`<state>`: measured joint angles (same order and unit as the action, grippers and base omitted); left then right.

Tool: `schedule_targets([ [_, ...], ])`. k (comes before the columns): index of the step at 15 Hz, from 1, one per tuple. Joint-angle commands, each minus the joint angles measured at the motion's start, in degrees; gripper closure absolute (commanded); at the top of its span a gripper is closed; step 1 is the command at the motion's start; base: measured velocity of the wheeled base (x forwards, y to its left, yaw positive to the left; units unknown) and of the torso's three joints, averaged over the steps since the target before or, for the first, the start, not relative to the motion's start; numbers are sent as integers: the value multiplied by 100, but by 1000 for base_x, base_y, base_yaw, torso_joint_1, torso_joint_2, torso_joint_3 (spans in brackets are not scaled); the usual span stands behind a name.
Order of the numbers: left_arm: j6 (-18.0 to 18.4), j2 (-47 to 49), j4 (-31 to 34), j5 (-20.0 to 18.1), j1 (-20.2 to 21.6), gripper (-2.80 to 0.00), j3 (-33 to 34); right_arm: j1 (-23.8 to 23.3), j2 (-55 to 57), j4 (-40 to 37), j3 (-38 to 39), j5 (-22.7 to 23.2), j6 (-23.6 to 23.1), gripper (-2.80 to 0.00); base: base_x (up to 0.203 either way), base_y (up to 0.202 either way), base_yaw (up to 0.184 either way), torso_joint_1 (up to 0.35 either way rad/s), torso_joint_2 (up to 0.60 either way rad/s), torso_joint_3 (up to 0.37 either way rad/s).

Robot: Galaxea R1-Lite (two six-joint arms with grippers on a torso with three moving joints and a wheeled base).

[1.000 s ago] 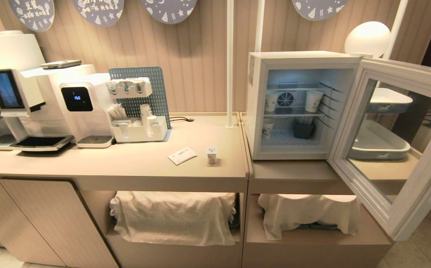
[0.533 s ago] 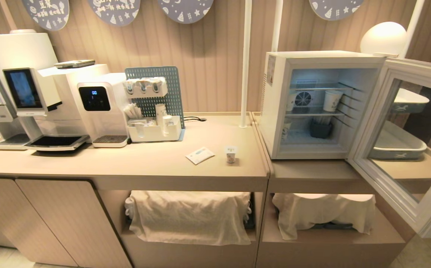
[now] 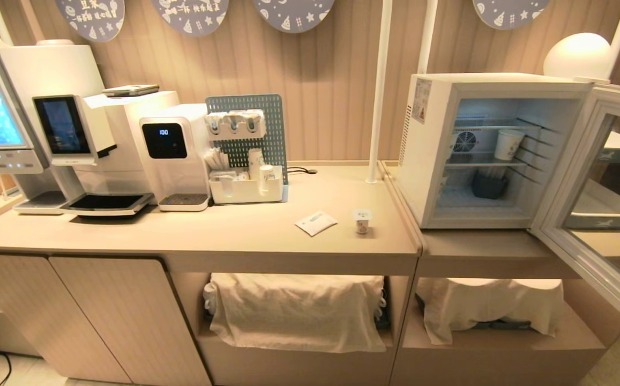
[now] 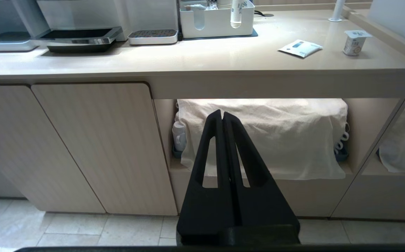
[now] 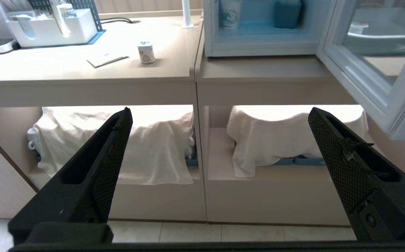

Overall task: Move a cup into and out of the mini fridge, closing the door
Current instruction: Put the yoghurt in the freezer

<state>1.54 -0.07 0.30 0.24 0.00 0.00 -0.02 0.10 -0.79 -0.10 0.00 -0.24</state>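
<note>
The cup (image 3: 362, 221), a small white tub with a flat foil lid, stands upright on the beige counter (image 3: 234, 236), left of the mini fridge (image 3: 494, 150). It also shows as the cup (image 4: 355, 42) and the cup (image 5: 146, 52) in the wrist views. The fridge's glass door (image 3: 602, 198) hangs wide open to the right. Neither arm appears in the head view. My left gripper (image 4: 222, 113) is shut and empty, low in front of the cabinet. My right gripper (image 5: 218, 112) is open and empty, also below counter height.
A white packet (image 3: 315, 222) lies beside the cup. Coffee machines (image 3: 74, 145) and a white caddy (image 3: 245, 187) stand at the counter's back left. A paper cup (image 3: 507, 145) and a dark holder (image 3: 488, 185) are inside the fridge. Cloth-covered items (image 3: 296, 311) fill the shelves below.
The whole head view has shifted: everything has slid rightward in the picture, so the camera has moved left. The cup, fridge and door keep their places on the counter.
</note>
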Motion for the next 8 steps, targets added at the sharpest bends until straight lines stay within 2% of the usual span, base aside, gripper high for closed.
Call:
schedule_targets([
  [1, 5, 7, 5, 5, 0, 0, 0, 2, 8, 0, 1, 0, -2, -280, 1, 59, -3, 2, -1, 2],
  [4, 5, 7, 13, 11, 0, 0, 0, 2, 3, 0, 1, 0, -2, -280, 27, 2, -1, 2, 1, 1],
  [8, 12, 7, 13, 11, 0, 0, 0, 2, 6, 0, 1, 0, -2, -280, 178, 1, 0, 1, 4, 2],
])
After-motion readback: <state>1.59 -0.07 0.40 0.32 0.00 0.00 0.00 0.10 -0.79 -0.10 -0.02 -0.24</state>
